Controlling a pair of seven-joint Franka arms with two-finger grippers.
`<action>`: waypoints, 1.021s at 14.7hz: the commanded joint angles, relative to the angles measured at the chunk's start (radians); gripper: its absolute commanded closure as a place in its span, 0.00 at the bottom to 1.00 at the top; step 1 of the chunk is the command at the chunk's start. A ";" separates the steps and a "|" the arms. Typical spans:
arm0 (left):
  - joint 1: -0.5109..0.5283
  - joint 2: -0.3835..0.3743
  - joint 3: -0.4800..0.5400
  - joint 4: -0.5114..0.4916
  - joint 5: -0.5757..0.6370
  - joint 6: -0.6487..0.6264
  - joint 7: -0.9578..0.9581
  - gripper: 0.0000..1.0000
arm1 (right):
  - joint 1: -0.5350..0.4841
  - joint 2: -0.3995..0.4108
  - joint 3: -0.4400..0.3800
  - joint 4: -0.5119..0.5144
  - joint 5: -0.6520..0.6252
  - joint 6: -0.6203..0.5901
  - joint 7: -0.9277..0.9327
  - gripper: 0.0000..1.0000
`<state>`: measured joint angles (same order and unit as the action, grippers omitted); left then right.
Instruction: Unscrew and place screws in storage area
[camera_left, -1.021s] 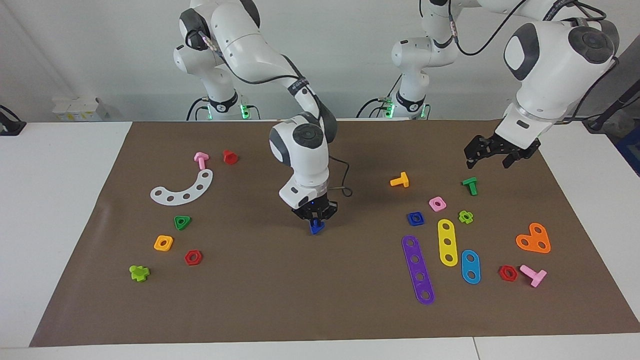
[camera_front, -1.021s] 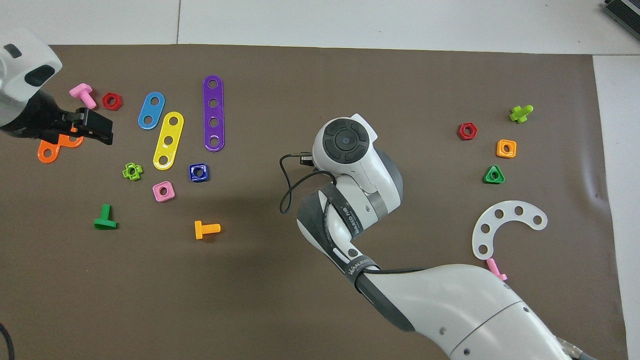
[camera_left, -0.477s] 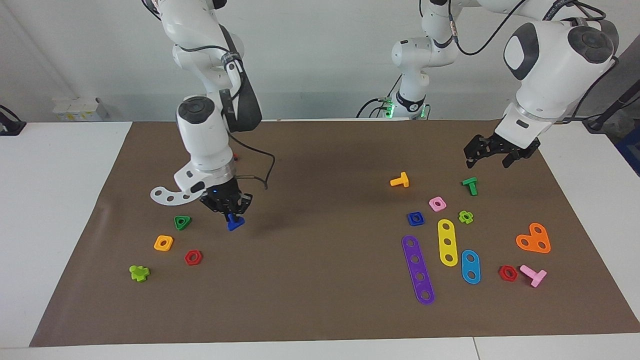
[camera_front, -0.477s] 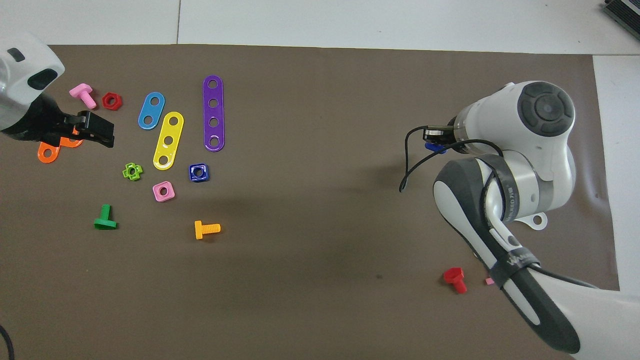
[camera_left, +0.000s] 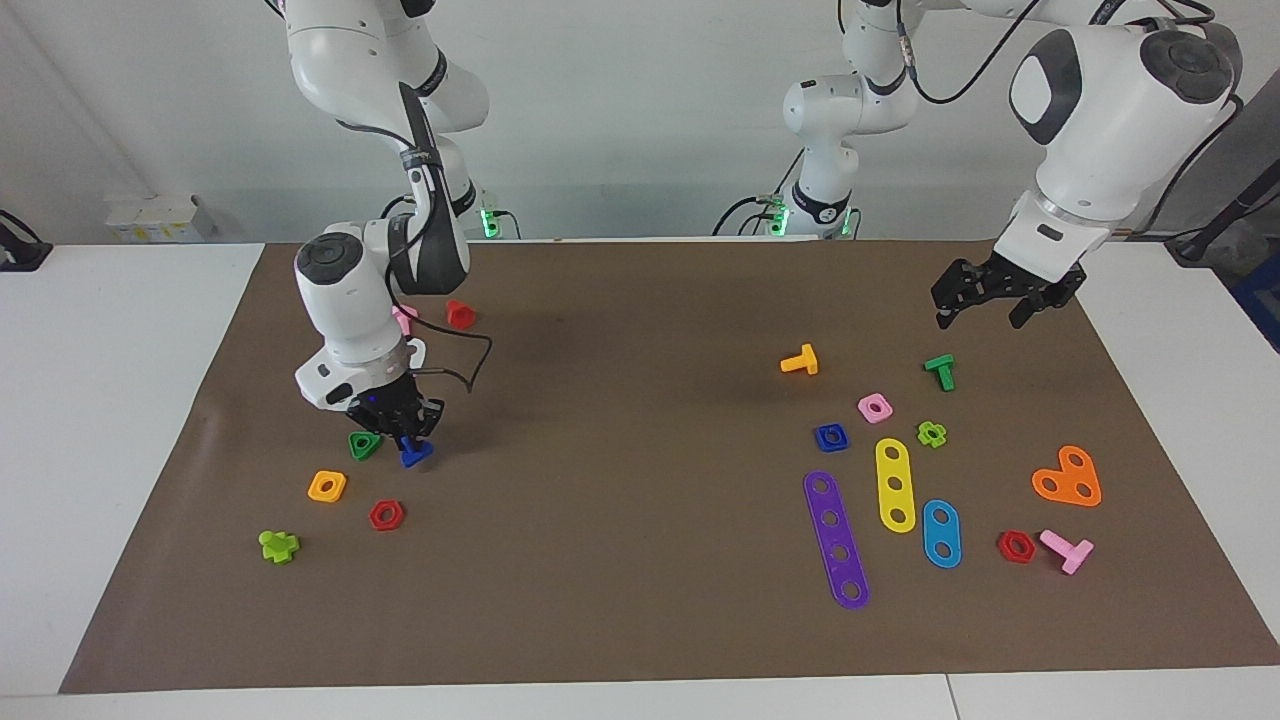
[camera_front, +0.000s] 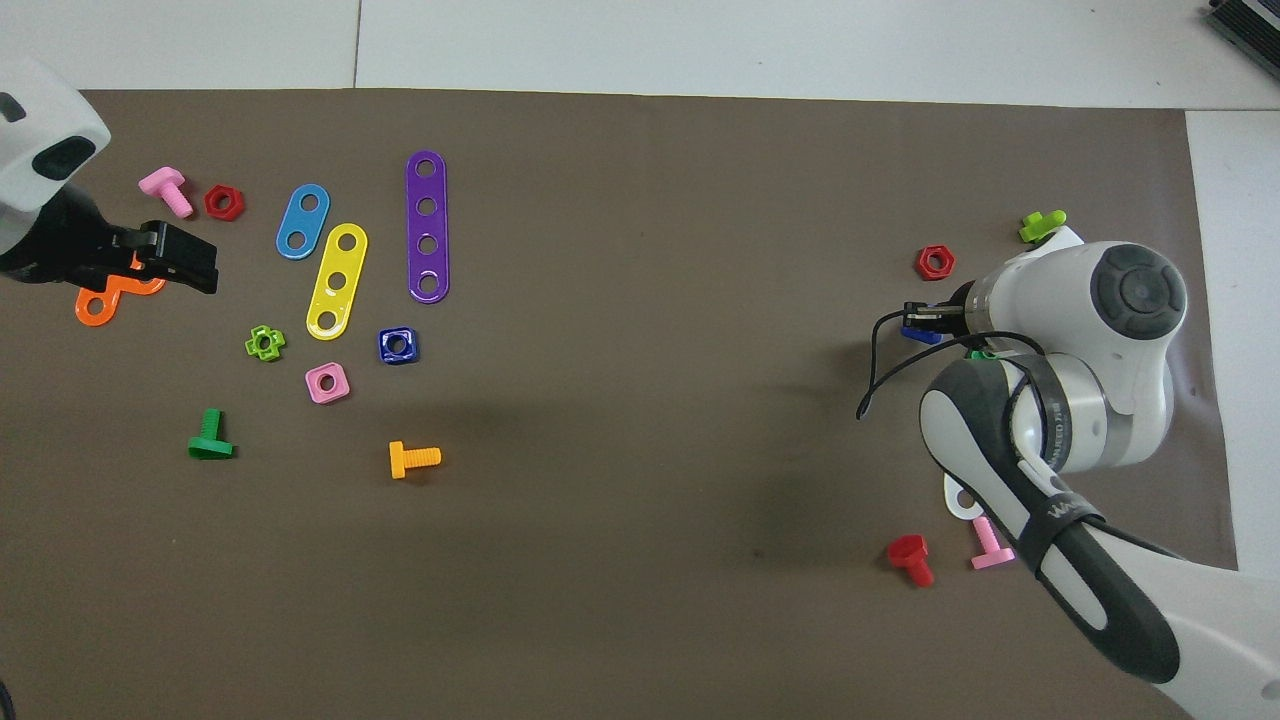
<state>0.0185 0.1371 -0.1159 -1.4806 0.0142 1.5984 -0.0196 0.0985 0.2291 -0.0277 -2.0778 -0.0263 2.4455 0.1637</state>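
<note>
My right gripper (camera_left: 404, 436) is shut on the dark-blue screw (camera_left: 415, 455), head down, low over the brown paper mat (camera_left: 640, 600) toward the right arm's end. The screw hangs beside the green triangular piece (camera_left: 364, 444); I cannot tell whether it touches the mat. In the overhead view the screw (camera_front: 920, 335) peeks out from under the right gripper (camera_front: 925, 318). My left gripper (camera_left: 988, 300) is open and empty, raised over the mat above the green screw (camera_left: 940, 371); it also shows in the overhead view (camera_front: 185, 262).
Near the right gripper lie an orange square nut (camera_left: 327, 486), a red hex nut (camera_left: 386, 515), a lime cross piece (camera_left: 278, 546), a red screw (camera_left: 459, 314) and a pink screw (camera_left: 403, 318). Toward the left arm's end lie a blue square nut (camera_left: 830, 437), coloured strips and an orange screw (camera_left: 800, 360).
My right gripper has carried the dark-blue screw from the middle of the mat toward the right arm's end, to beside the green triangular piece. The left gripper has barely moved.
</note>
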 joint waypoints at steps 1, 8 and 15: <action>0.000 -0.034 0.010 -0.046 -0.016 0.026 0.003 0.00 | -0.029 -0.039 0.018 -0.068 0.014 0.041 -0.052 1.00; 0.005 -0.050 0.019 -0.084 -0.016 0.078 0.007 0.00 | -0.031 -0.088 0.011 0.037 0.006 -0.072 0.049 0.00; -0.003 -0.051 0.019 -0.087 -0.008 0.064 0.007 0.00 | -0.080 -0.223 -0.005 0.350 0.002 -0.607 0.001 0.00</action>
<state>0.0192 0.1210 -0.1038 -1.5271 0.0142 1.6537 -0.0196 0.0366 0.0365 -0.0398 -1.7818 -0.0239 1.9514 0.1914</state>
